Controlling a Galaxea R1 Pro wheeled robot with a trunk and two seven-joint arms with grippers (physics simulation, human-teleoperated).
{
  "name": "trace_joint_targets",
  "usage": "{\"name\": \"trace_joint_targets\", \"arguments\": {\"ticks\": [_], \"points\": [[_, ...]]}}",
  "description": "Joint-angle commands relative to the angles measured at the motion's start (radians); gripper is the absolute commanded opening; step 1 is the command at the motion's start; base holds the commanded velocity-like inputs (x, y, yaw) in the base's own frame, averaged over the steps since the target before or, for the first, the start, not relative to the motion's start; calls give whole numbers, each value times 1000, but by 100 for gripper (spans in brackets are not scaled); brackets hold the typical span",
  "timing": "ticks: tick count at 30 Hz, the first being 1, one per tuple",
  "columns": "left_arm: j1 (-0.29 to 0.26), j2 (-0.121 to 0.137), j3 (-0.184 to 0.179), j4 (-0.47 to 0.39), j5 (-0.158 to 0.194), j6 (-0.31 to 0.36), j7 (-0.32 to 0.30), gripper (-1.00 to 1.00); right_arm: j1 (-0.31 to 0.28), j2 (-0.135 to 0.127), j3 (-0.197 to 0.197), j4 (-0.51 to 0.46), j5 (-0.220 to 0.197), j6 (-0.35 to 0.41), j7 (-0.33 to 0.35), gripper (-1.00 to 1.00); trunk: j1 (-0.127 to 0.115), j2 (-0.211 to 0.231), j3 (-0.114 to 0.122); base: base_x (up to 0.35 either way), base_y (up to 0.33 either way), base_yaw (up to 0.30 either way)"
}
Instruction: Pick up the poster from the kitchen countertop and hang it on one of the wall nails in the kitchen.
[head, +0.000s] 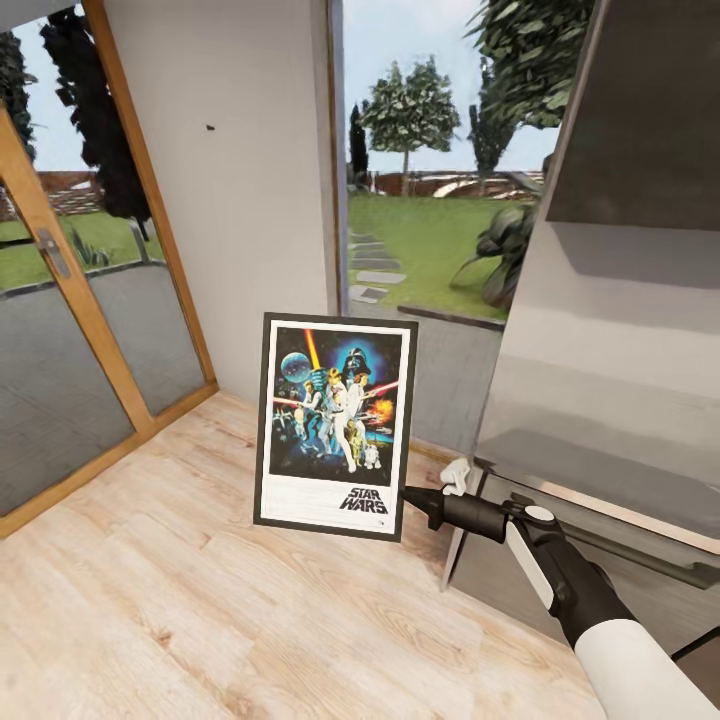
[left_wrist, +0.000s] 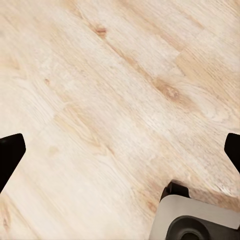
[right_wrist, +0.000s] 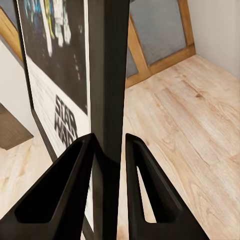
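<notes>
The right gripper (right_wrist: 107, 150) has its fingers (right_wrist: 65, 192) closed on the lower right edge of the poster (head: 336, 425), held upright above the wood floor (head: 200, 600), while the left gripper's (left_wrist: 120, 150) fingers (left_wrist: 10, 152) spread wide, holding nothing.

Black-framed, white-bordered poster (head: 336, 427) with colourful figures; pale wood-grain floor (head: 180, 600).

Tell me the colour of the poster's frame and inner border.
Black frame, white inner border on the poster; clearest in the head view.
</notes>
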Motion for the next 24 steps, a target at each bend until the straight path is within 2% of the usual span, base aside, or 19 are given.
{"name": "trace_joint_targets", "arguments": {"ticks": [1, 10, 24], "points": [[0, 0, 1, -1, 0, -1, -1, 100, -1, -1, 2, 0, -12, 11, 2, -100, 1, -2, -2, 0, 0, 0], [0, 0, 1, -1, -1, -1, -1, 100, -1, -1, 2, 0, -12, 11, 3, -100, 1, -2, 0, 0, 0, 0], [0, 0, 1, -1, -1, -1, -1, 100, 0, -1, 2, 0, -12, 10, 4, -100, 1, -2, 21, 0, 0, 0]]}}
